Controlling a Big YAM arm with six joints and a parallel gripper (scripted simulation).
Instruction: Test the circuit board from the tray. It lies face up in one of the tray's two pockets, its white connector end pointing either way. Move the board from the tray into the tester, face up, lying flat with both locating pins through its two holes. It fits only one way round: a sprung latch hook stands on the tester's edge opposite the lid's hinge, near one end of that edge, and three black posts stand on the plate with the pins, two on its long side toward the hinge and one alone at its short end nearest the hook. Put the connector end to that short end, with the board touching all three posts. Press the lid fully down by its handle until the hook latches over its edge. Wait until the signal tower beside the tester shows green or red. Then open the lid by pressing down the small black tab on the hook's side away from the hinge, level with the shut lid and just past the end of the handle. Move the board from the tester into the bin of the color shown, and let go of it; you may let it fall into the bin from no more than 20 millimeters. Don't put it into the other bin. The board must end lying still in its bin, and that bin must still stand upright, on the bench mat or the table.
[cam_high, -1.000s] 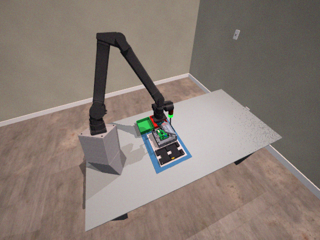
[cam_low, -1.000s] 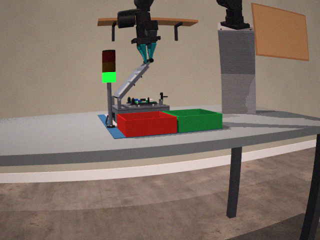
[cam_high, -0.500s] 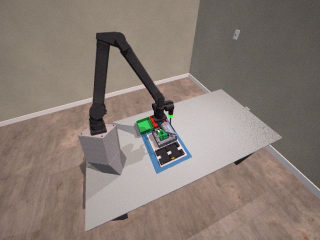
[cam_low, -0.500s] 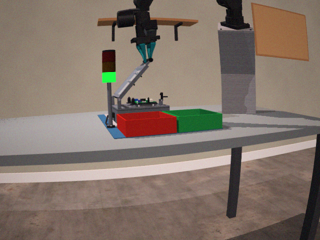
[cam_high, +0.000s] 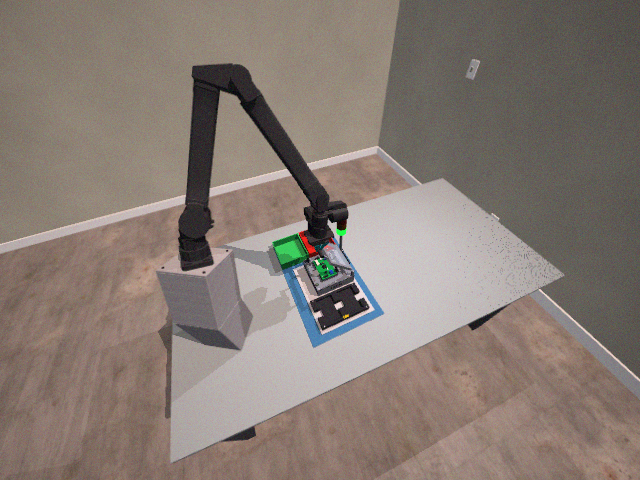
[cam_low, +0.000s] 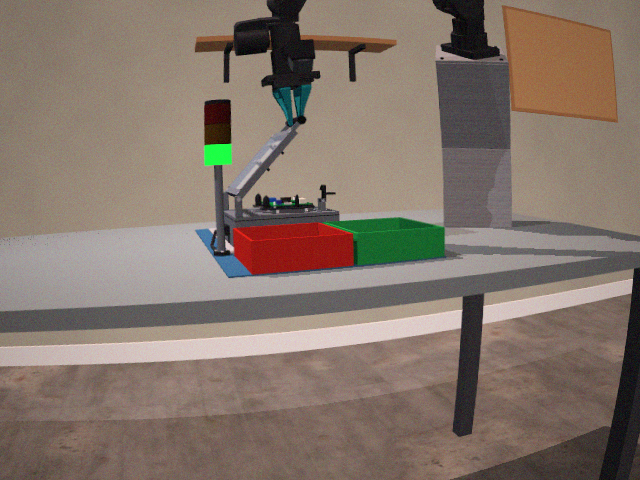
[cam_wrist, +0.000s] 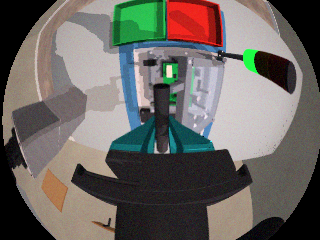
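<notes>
The tester (cam_low: 281, 212) stands on the blue mat with its grey lid (cam_low: 261, 160) raised at a steep angle. My gripper (cam_low: 294, 119) is shut on the lid's black handle (cam_wrist: 162, 110) at the lid's top edge, high above the tester. The green circuit board (cam_high: 325, 269) lies flat on the tester's plate; it also shows in the wrist view (cam_wrist: 171, 71) below the handle. The signal tower (cam_low: 217, 133) beside the tester shows green. The latch hook (cam_low: 323, 194) stands free at the tester's right edge.
The red bin (cam_low: 293, 247) and the green bin (cam_low: 393, 236) stand side by side in front of the tester in the exterior view. The black tray (cam_high: 339, 307) lies on the mat with both pockets empty. The arm's grey pedestal (cam_high: 204, 294) stands at the table's left.
</notes>
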